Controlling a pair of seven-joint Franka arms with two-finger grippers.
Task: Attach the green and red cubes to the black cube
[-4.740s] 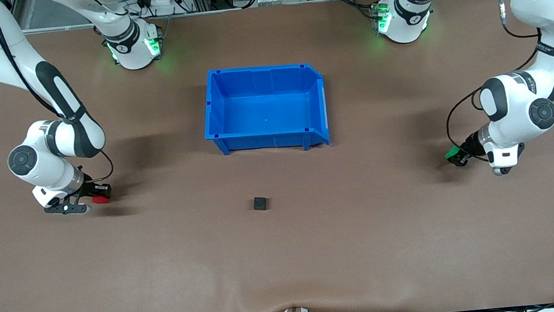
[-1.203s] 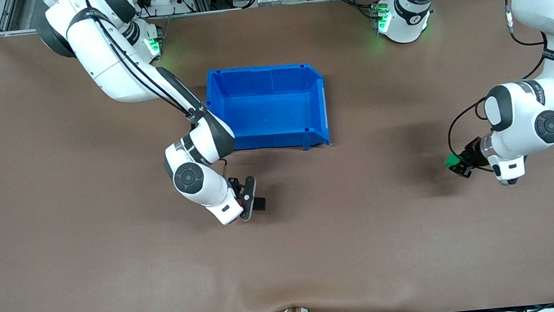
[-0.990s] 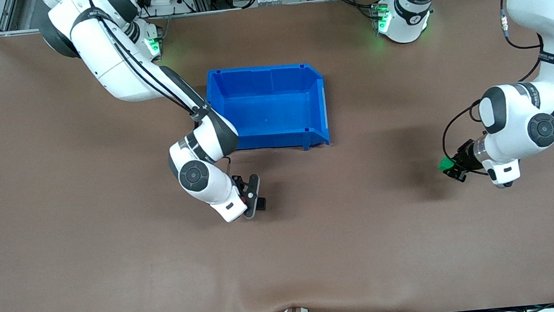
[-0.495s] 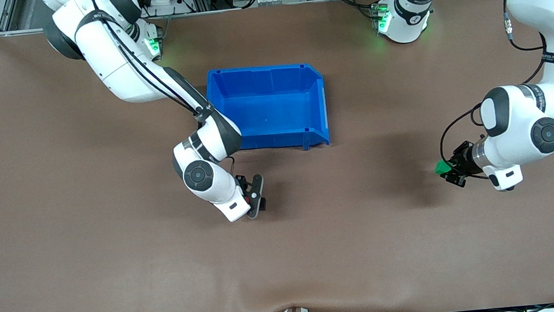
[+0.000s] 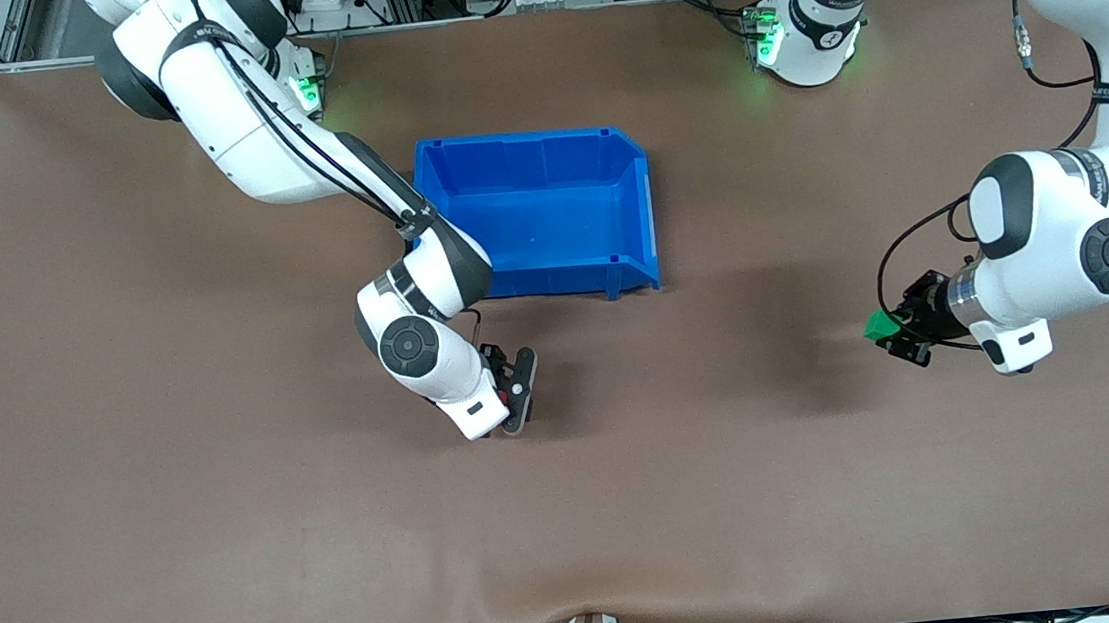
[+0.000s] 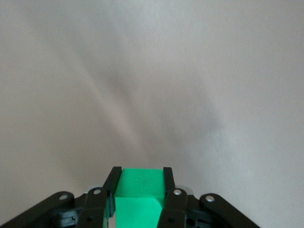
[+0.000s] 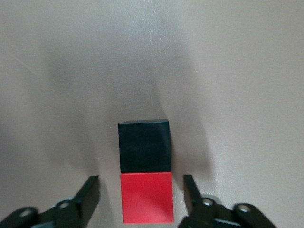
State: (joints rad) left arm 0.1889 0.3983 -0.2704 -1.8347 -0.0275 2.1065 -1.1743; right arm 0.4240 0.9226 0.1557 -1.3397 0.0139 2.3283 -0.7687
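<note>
In the right wrist view the red cube (image 7: pixel 146 197) lies on the table, one face flush against the black cube (image 7: pixel 144 146). My right gripper (image 7: pixel 139 180) is open, with a gap between each finger and the red cube. In the front view this gripper (image 5: pixel 520 395) is low over the table, nearer the camera than the bin, and hides both cubes. My left gripper (image 5: pixel 893 334) is shut on the green cube (image 5: pixel 879 325) and holds it well above the table at the left arm's end. The green cube also shows in the left wrist view (image 6: pixel 137 192), between the fingers (image 6: pixel 168 180).
An empty blue bin (image 5: pixel 524 137) stands at the table's middle, close to the right arm's elbow. Bare brown mat lies between the two grippers and toward the front camera.
My right gripper has opened and let go of the red cube against the black cube. My left gripper has moved a little toward the table's middle with the green cube.
</note>
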